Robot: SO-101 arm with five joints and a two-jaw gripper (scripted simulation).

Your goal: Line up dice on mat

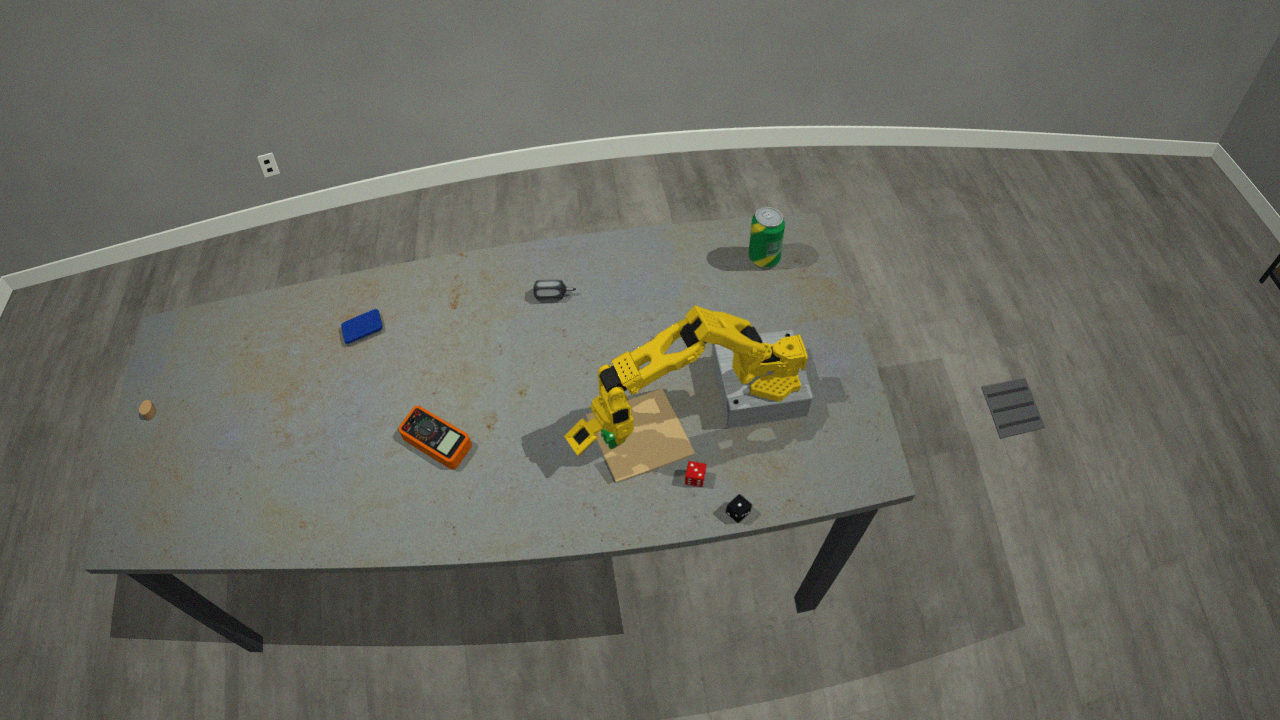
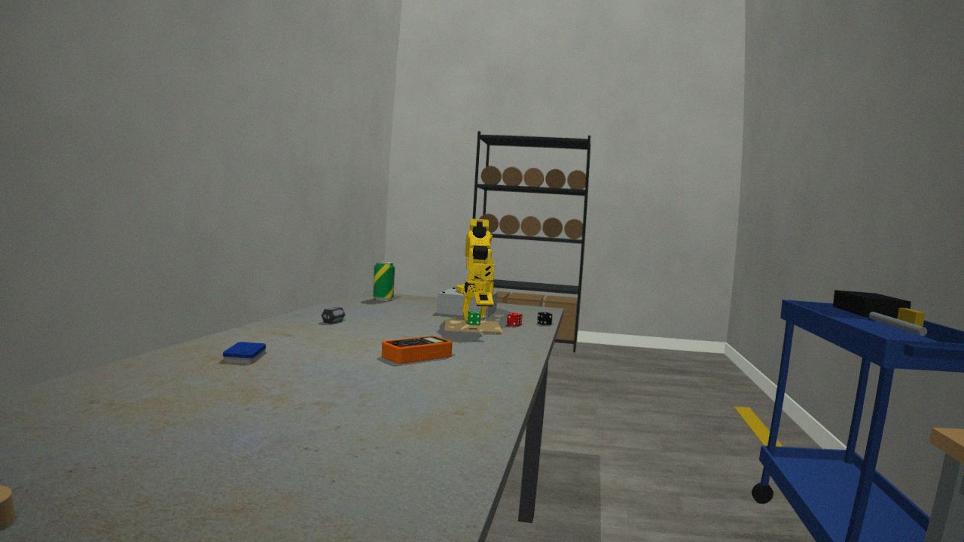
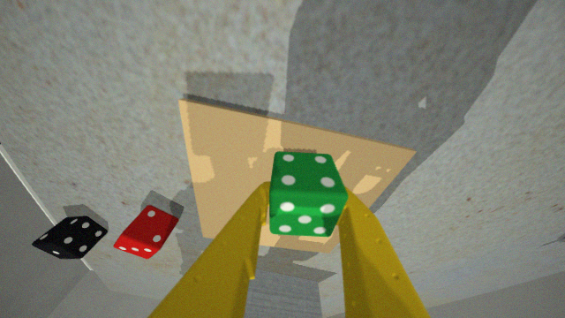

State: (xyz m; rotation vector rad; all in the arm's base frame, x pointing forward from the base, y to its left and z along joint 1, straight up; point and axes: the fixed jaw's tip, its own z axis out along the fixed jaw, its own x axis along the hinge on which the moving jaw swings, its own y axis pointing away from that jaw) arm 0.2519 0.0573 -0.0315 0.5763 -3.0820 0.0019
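My gripper (image 3: 305, 208) is shut on the green die (image 3: 306, 192), which hangs just above the far end of the tan mat. The green die shows five dots on the face toward the wrist camera. It also shows in the top view (image 1: 608, 437) and in the exterior view (image 2: 474, 318), at the mat's end (image 1: 646, 434) away from the base. The red die (image 1: 695, 473) sits on the table just off the mat's corner and also shows in the wrist view (image 3: 146, 231). The black die (image 1: 738, 507) sits near the table's front edge and also shows in the wrist view (image 3: 70, 236).
An orange multimeter (image 1: 435, 436) lies left of the mat. A blue block (image 1: 361, 325), a small grey object (image 1: 549, 290) and a green can (image 1: 766, 238) stand farther back. The grey base block (image 1: 760, 394) is right of the mat. A small wooden piece (image 1: 145, 409) lies far left.
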